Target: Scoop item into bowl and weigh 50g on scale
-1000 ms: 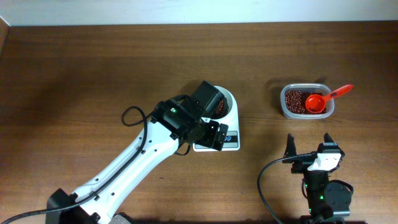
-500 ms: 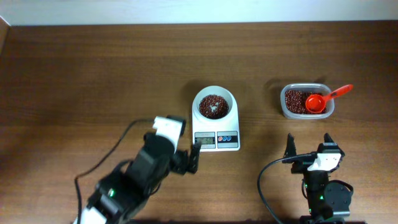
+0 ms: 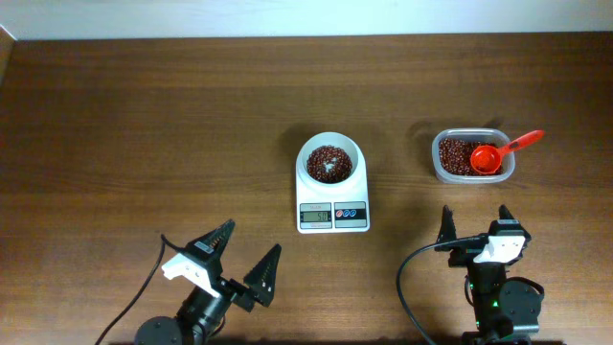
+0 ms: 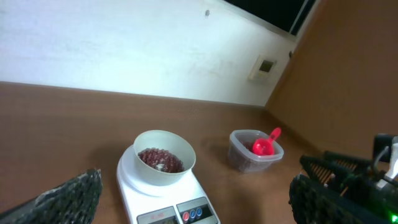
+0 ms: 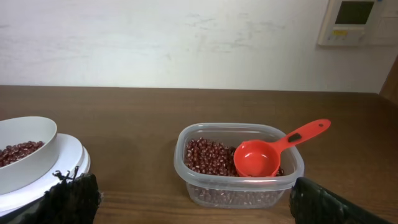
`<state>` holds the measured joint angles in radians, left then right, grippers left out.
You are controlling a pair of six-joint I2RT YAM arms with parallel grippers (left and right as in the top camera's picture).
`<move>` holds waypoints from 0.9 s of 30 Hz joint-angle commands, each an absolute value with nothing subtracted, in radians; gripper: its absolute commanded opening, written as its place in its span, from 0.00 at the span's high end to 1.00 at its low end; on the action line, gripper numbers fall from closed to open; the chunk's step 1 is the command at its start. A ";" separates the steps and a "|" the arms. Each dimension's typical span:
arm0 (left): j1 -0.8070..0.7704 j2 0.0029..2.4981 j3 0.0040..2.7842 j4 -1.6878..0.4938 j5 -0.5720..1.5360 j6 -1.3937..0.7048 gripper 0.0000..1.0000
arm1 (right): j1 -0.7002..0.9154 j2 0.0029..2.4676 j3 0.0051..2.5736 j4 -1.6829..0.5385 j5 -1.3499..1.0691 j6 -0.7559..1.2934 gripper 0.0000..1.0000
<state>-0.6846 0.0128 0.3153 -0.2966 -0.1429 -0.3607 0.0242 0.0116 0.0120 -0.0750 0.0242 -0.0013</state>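
Open table (image 3: 144,125) left of scale (image 3: 332,217), tub (image 3: 473,179) (scoop (image 3: 488,158) inside) standing right

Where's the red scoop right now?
Overhead view: the red scoop lies in the clear tub, right of the scale and bowl, just ahead of the right claw.

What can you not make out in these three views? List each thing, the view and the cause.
1. Scale: its display reading is too small overhead, and cut off by the bottom edge in the left wrist view.
2. Beans under the red scoop in the clear tub: right wrist view, hidden by the scoop's cup.
3. White bowl: right wrist view, cut off by the left edge.
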 commanded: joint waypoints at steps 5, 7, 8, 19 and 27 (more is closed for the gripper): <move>-0.685 0.005 0.006 0.197 -0.129 -0.400 0.01 | 0.033 0.004 0.006 -0.080 0.019 -0.004 0.01; -0.685 0.005 0.008 0.178 -0.139 -0.403 0.01 | 0.033 0.004 0.006 -0.080 0.019 -0.004 0.01; -0.683 0.005 0.008 0.139 -0.154 -0.402 0.01 | 0.033 0.004 0.006 -0.080 0.019 -0.004 0.01; -0.289 0.005 0.009 -0.065 -0.222 -0.028 0.01 | 0.033 0.004 0.006 -0.080 0.019 -0.004 0.01; -0.156 0.005 0.009 -0.065 -0.225 0.129 0.01 | 0.033 0.004 0.006 -0.080 0.019 -0.004 0.01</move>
<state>-0.1638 0.0109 0.0101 -0.0570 -0.2253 0.0605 0.0242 0.0120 0.0120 -0.0750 0.0242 -0.0013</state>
